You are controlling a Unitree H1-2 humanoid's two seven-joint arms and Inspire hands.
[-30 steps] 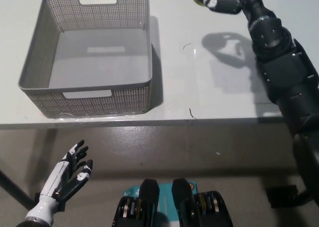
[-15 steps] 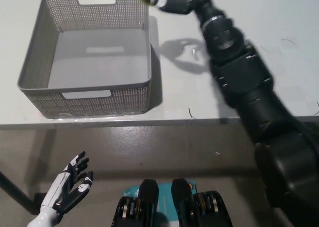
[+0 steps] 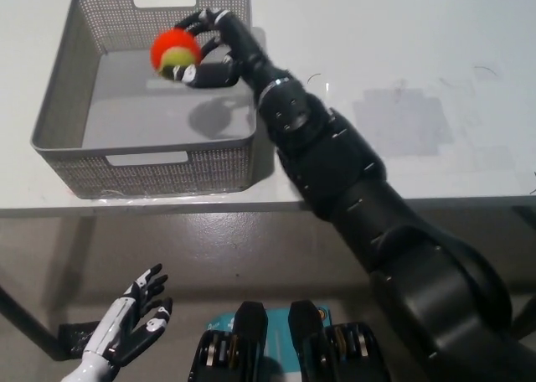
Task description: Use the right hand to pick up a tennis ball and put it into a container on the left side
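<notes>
An orange and yellow tennis ball point(image 3: 174, 53) is held in my black right hand point(image 3: 209, 51), which is shut on it. Hand and ball hang above the inside of the grey mesh basket point(image 3: 59, 105) on the left of the white table, near the basket's back right. The ball's shadow falls on the basket floor below. My black right arm reaches diagonally across from the bottom right. My white left hand point(image 3: 134, 327) rests low at the lower left, below the table edge, fingers spread and holding nothing.
The white table point(image 3: 402, 80) stretches to the right of the basket. Its front edge runs across the picture's middle, with grey floor below.
My right arm has swung left with the ball, from over the table's back right to above the basket's inside. The left hand has shifted slightly lower.
</notes>
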